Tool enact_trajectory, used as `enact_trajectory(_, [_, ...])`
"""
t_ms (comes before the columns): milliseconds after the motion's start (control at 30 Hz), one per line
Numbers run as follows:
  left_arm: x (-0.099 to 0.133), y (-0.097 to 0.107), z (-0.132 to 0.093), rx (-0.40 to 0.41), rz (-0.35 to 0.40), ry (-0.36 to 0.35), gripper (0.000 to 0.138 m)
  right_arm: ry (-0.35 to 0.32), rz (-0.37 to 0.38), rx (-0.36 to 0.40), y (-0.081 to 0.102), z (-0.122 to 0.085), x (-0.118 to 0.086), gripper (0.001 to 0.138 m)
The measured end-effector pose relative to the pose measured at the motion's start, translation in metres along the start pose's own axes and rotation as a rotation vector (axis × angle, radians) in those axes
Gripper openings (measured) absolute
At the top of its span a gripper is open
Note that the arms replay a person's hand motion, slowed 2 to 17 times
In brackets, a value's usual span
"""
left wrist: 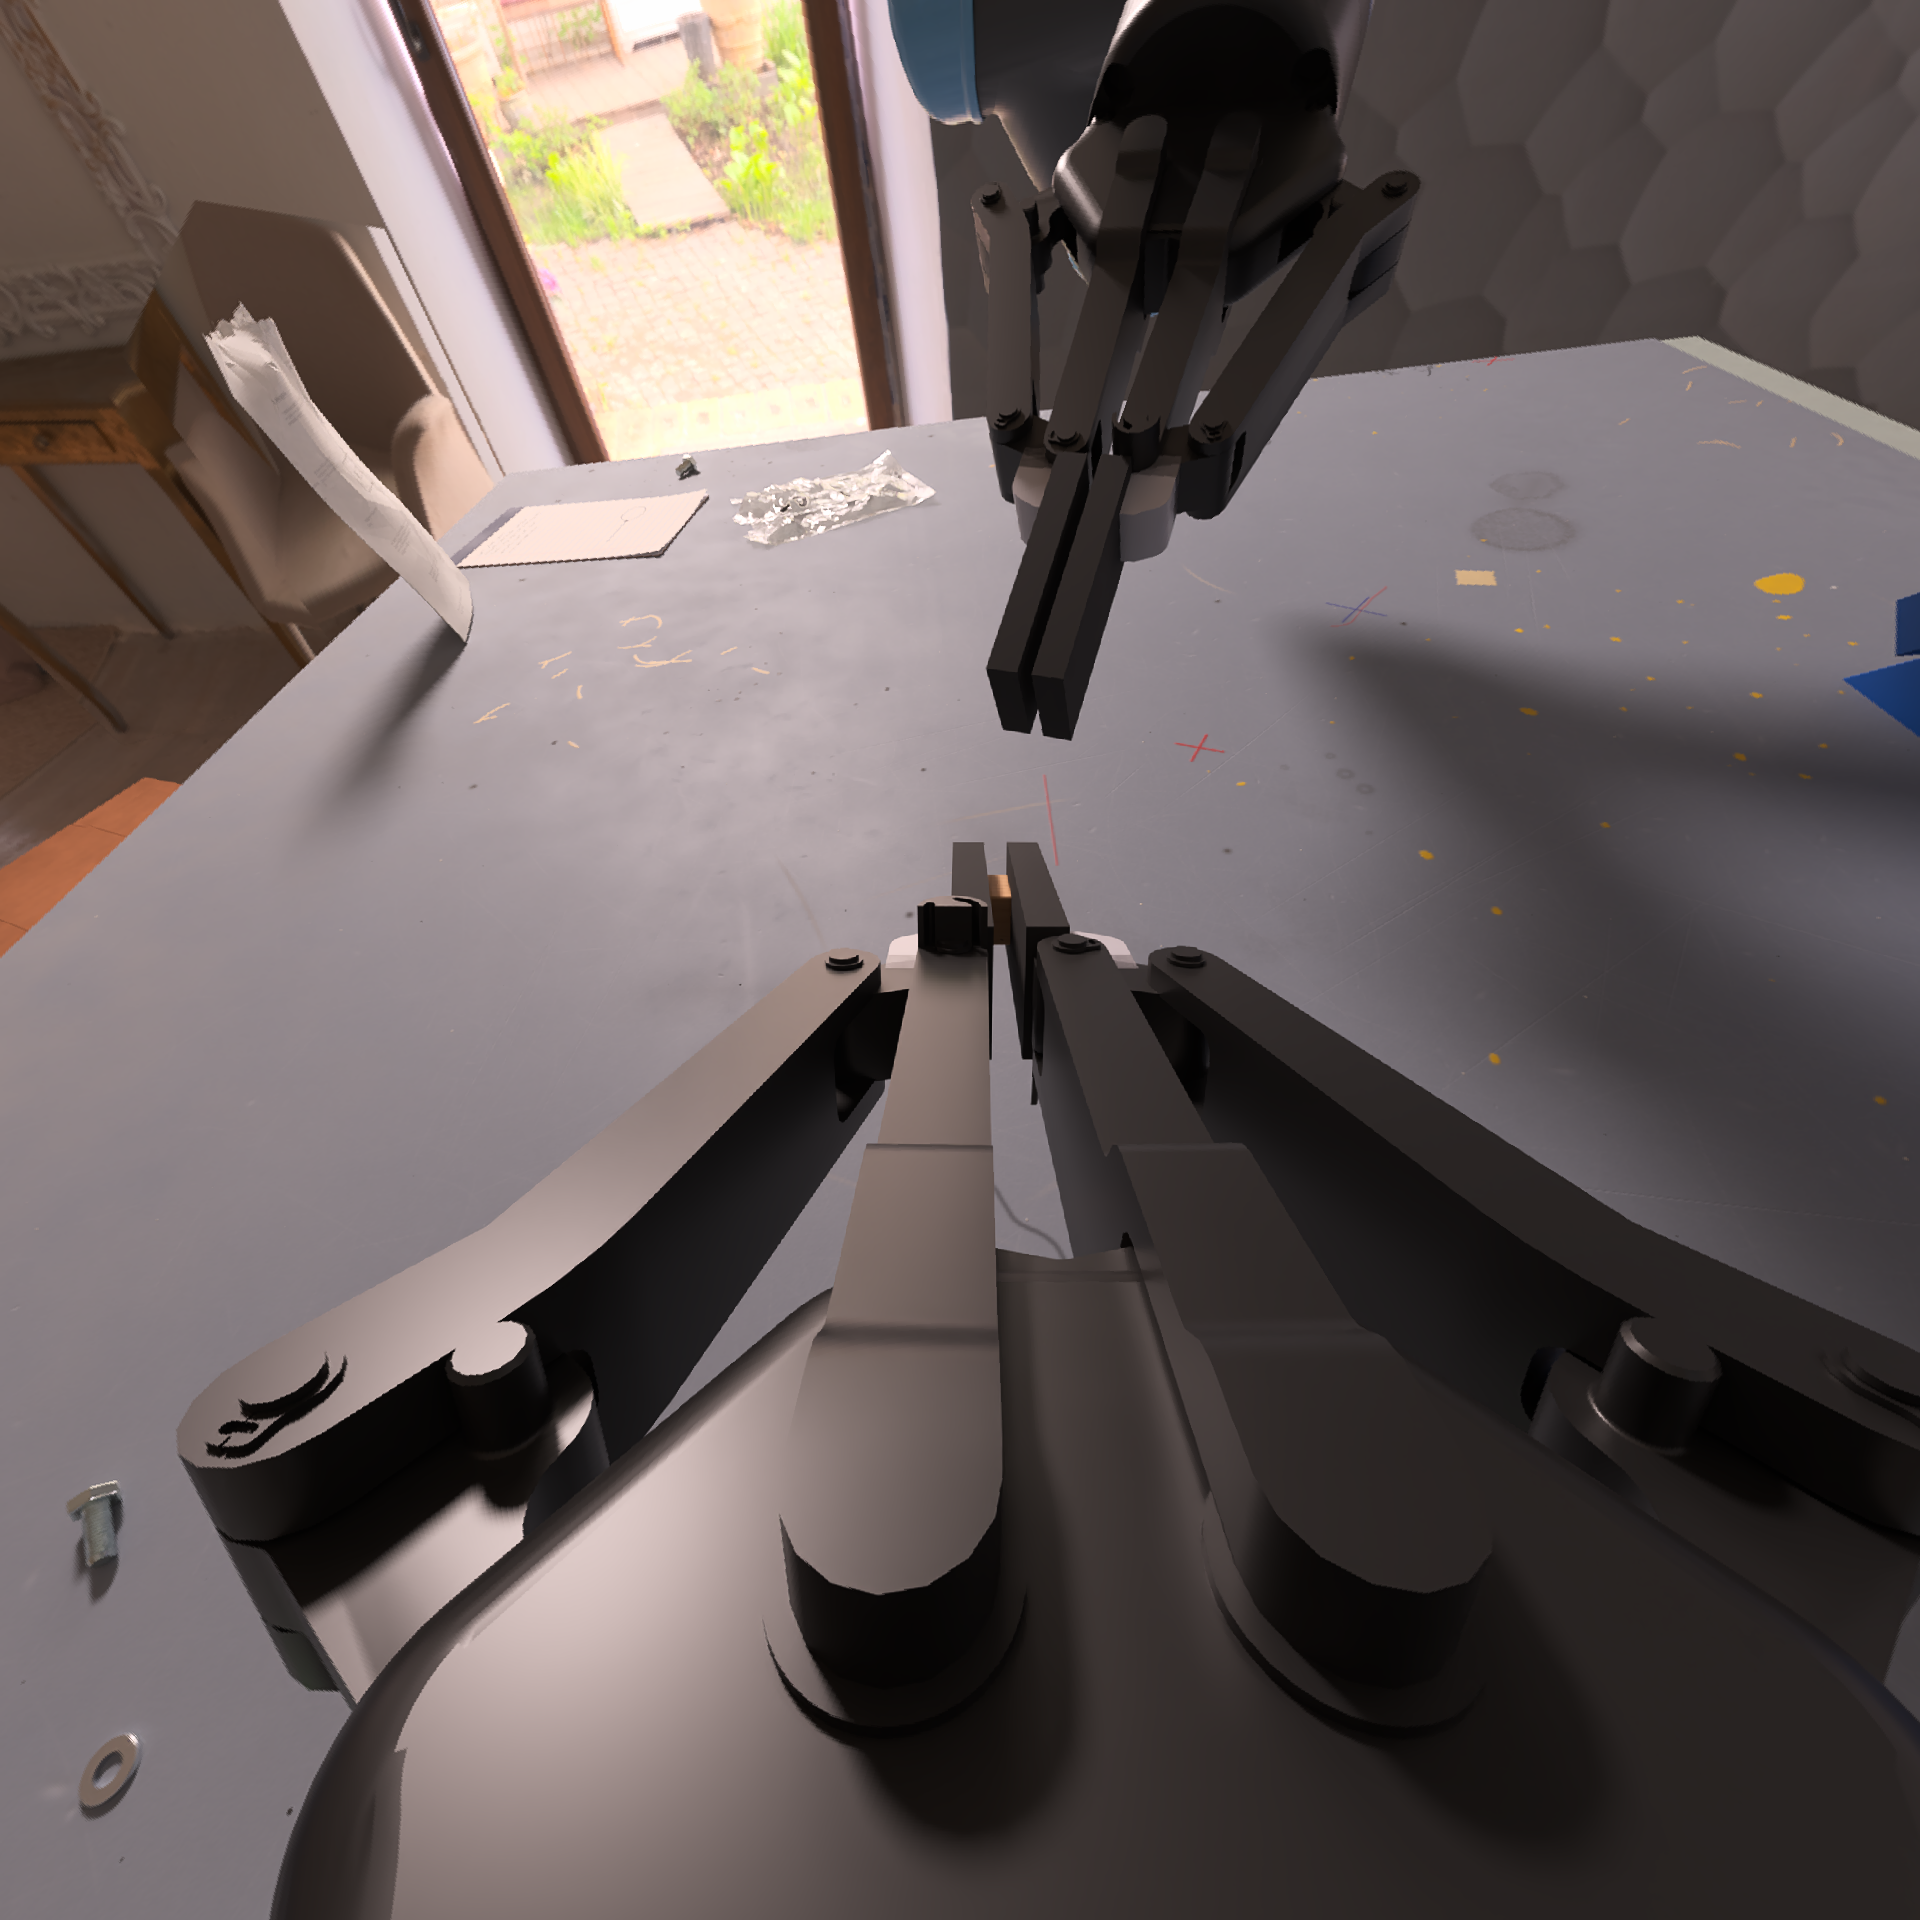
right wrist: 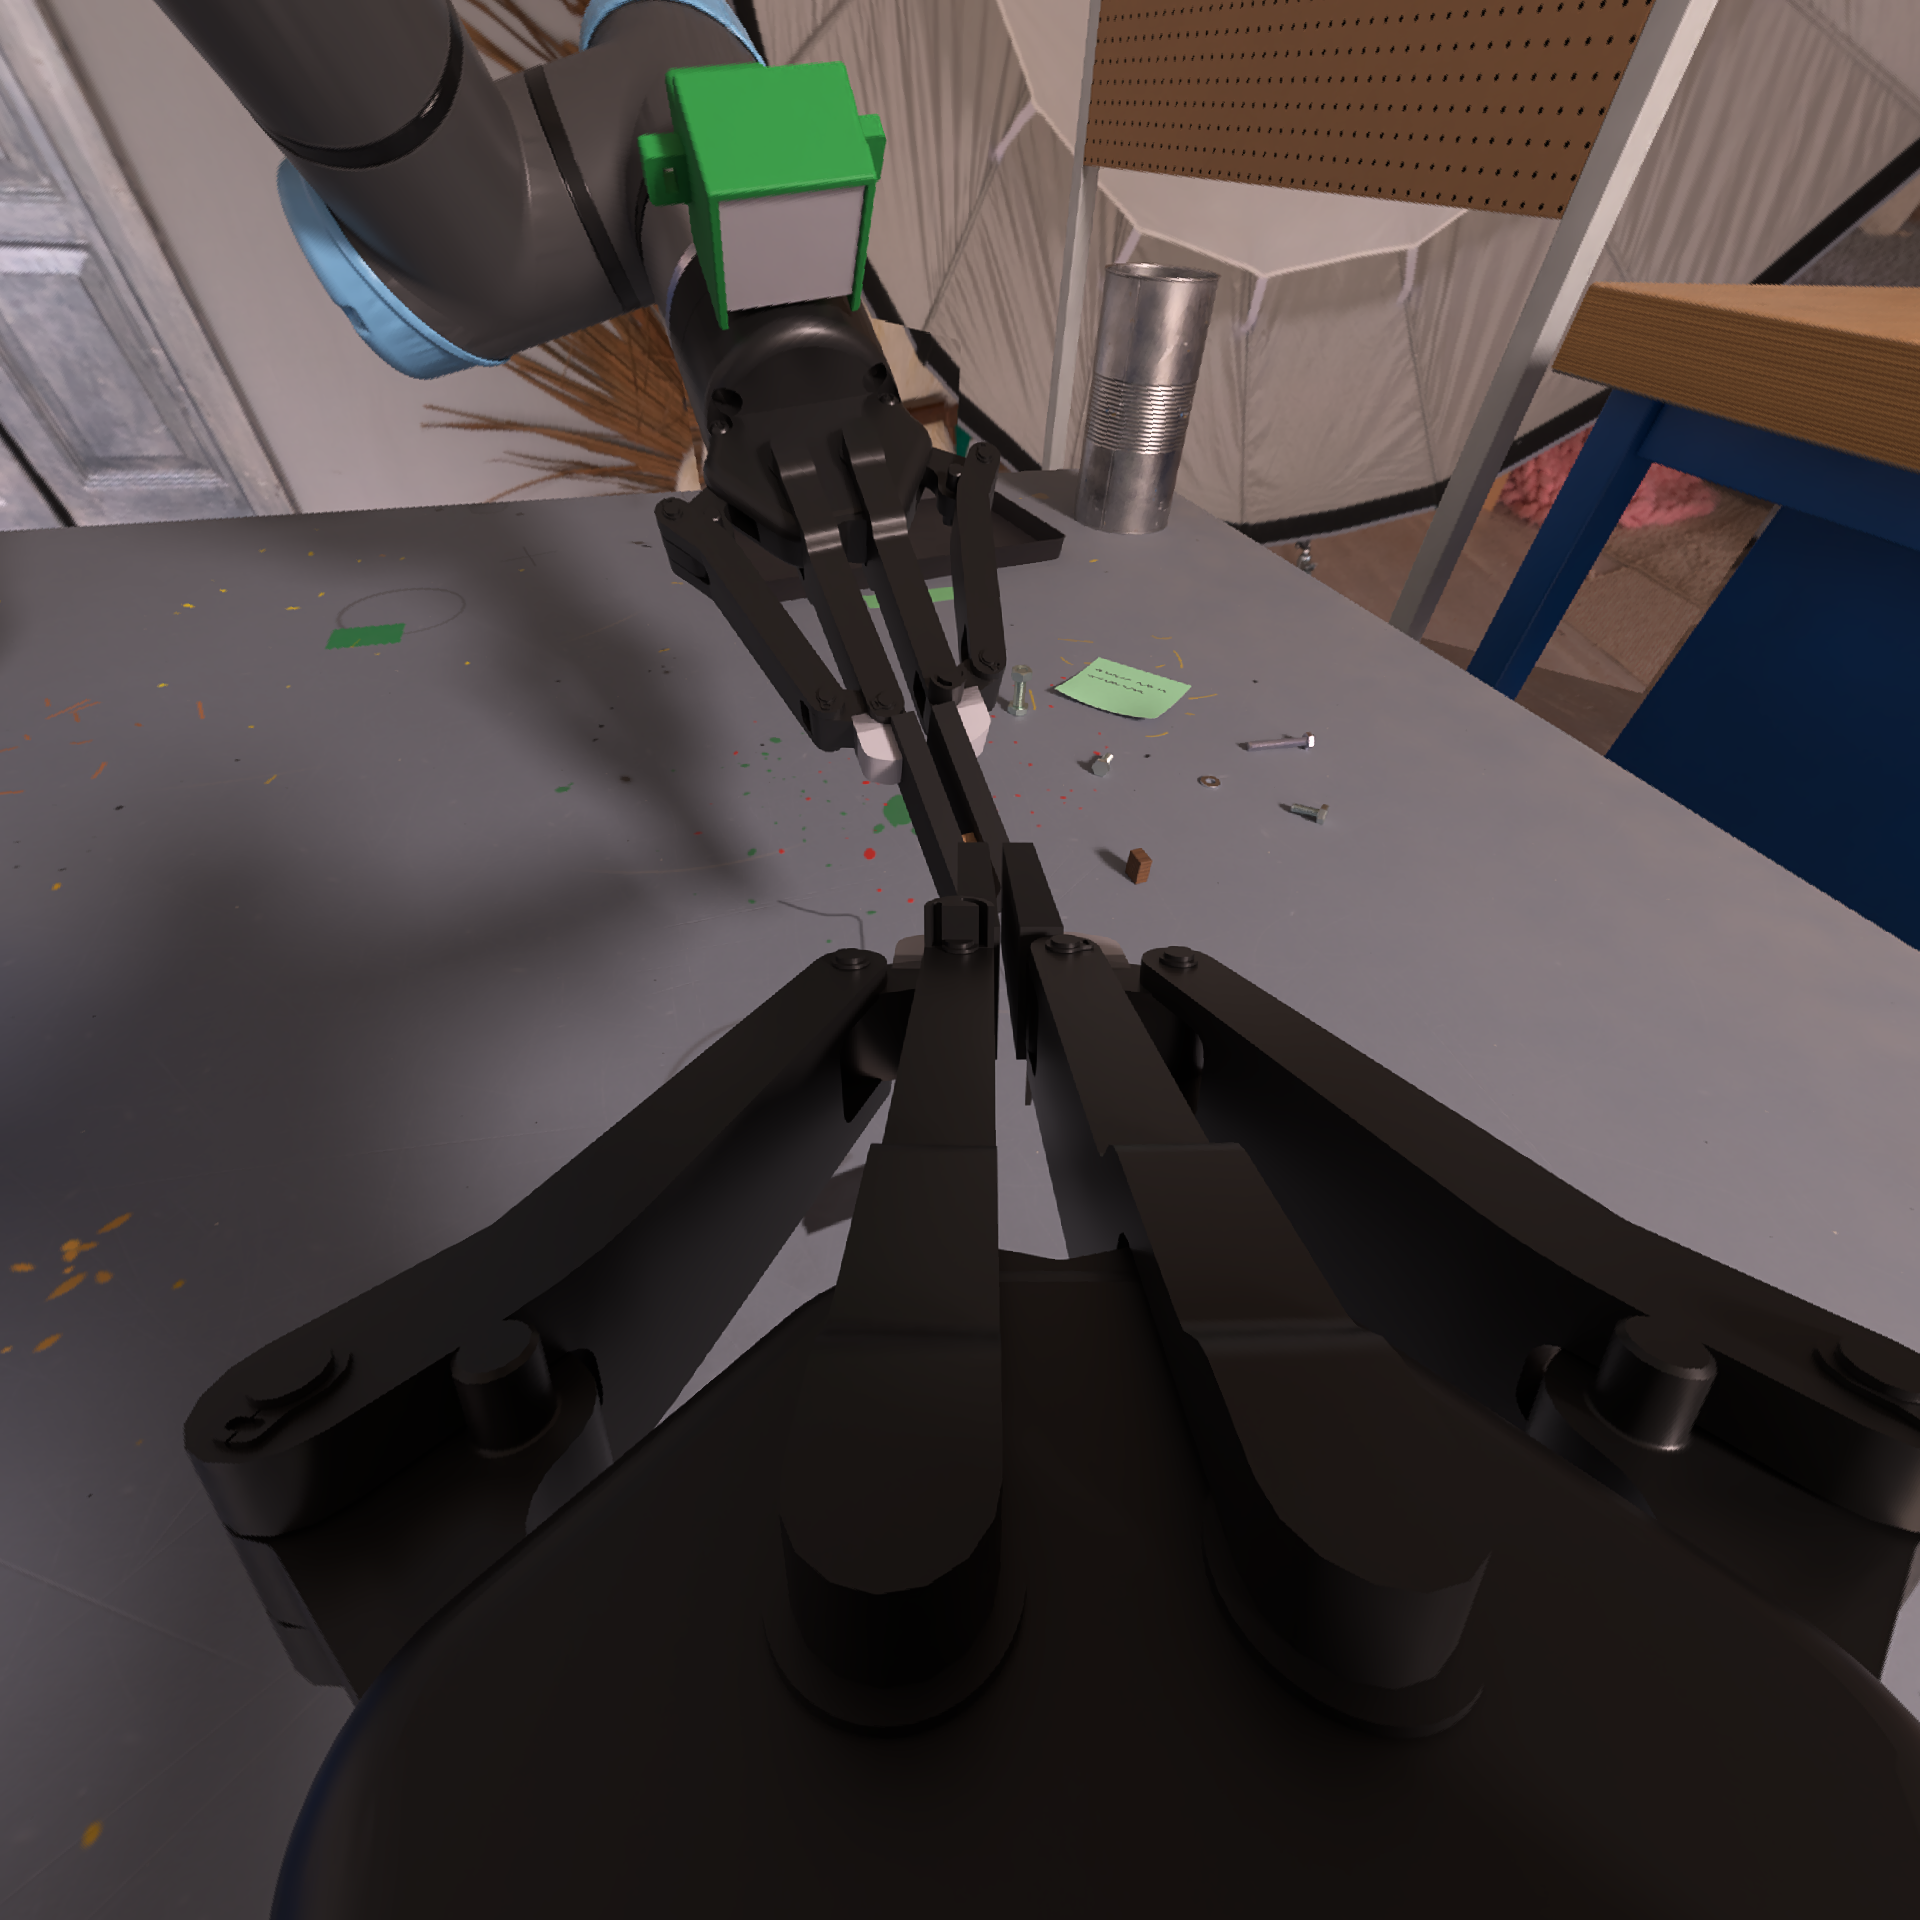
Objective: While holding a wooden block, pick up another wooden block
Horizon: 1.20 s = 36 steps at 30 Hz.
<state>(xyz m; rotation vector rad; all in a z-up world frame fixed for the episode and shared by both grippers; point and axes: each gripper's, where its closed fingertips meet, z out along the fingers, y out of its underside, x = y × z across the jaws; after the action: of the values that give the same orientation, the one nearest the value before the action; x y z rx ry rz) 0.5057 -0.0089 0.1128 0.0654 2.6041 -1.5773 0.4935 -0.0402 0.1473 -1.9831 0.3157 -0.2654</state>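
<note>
My left gripper [left wrist: 997, 852] is shut on a small wooden block [left wrist: 1000, 904], which shows as a tan sliver between its fingers, a little above the grey table [left wrist: 520, 883]. In the right wrist view the left gripper [right wrist: 971, 831] reaches in from the far side, and the held block [right wrist: 968, 836] peeks out at its tips. A second wooden block [right wrist: 1140, 864] lies on the table just right of both grippers' tips. My right gripper [right wrist: 1000, 854] is shut with nothing between its fingers. It hangs tip to tip with the left one, and also shows in the left wrist view [left wrist: 1032, 717].
A metal can [right wrist: 1143, 400] stands at the far table edge. A green note [right wrist: 1122, 686], bolts [right wrist: 1280, 742] and a nut [right wrist: 1099, 764] lie beyond the loose block. A foil packet [left wrist: 831, 504], a card [left wrist: 587, 528], a paper sheet [left wrist: 343, 478], a bolt [left wrist: 99, 1522] and a washer [left wrist: 109, 1769] lie elsewhere.
</note>
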Motion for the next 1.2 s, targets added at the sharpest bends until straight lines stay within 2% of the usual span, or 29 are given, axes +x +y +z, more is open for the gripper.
enact_trajectory(700, [0.001, 0.003, 0.002, -0.013, 0.0, 0.008, 0.006, 0.021, -0.004, -0.006, 0.004, 0.004, 0.002, 0.001])
enact_trajectory(967, [-0.005, 0.007, 0.002, -0.029, -0.004, -0.017, 0.006, 0.033, 0.012, -0.026, 0.01, 0.006, 0.005, 0.001])
enact_trajectory(1200, [-0.015, 0.012, -0.004, -0.02, -0.053, -0.076, 0.006, 0.081, 0.032, -0.046, 0.019, 0.005, 0.005, 0.002])
